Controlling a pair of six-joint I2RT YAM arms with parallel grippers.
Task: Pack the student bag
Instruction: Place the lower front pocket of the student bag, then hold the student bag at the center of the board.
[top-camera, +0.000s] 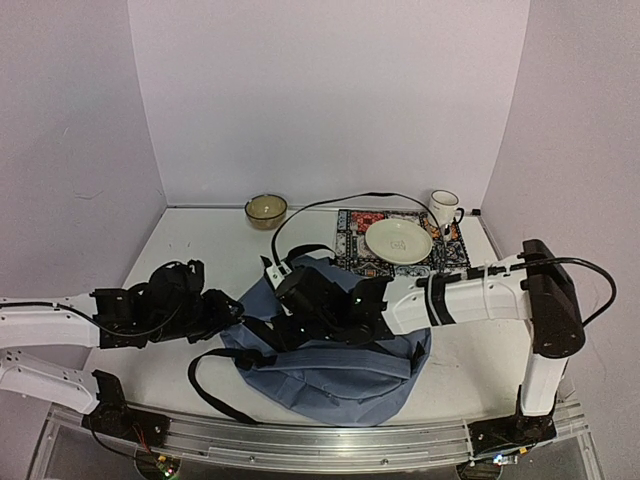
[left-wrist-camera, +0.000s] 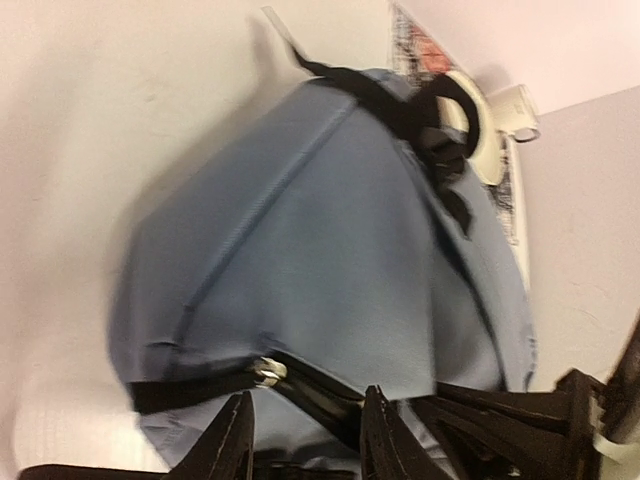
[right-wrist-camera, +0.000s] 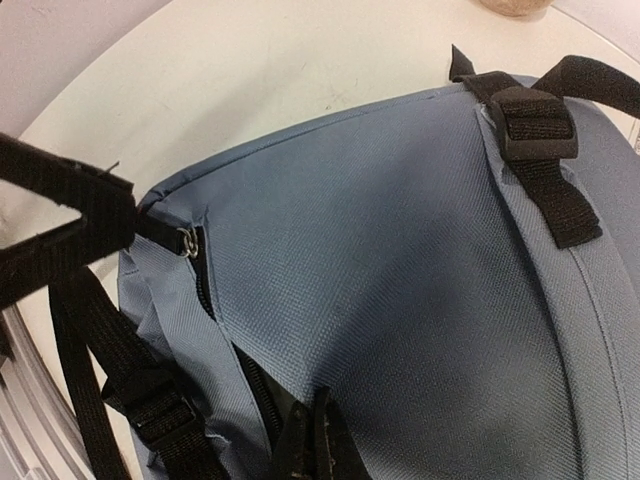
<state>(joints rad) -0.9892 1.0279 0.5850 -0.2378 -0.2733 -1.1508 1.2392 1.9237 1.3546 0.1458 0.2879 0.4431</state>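
Table (top-camera: 190, 235): white top, enclosed by pale walls on three sides.
Student bag (top-camera: 330, 375): blue-grey backpack, laid flat on the near middle of the table between the two arms; black straps (top-camera: 215, 385) are spread toward the near-left edge.
Right arm (top-camera: 480, 295): reached leftward across the top of the bag.
Left arm (top-camera: 50, 325): extended from the left, its wrist at the bag's left edge.
Right gripper (right-wrist-camera: 312, 415): fingers clenched together, tips pressed at the edge of the zipper opening; whether fabric is pinched cannot be told.
Left gripper (left-wrist-camera: 306, 405): released, fingers parted, set just below the black zipper line; nothing is seen grasped between them.
Placemat (top-camera: 350, 222): patterned, at the far right of the table, beyond the bag.
Plate (top-camera: 398, 241): cream, resting on the placemat.
Bowl (top-camera: 266, 210): tan, by the back wall, left of the placemat.
Mug (top-camera: 444, 208): white, upright at the placemat's far right corner.
Zipper pull (left-wrist-camera: 268, 371): small metal tab on the bag's zipper, just above the left fingers.
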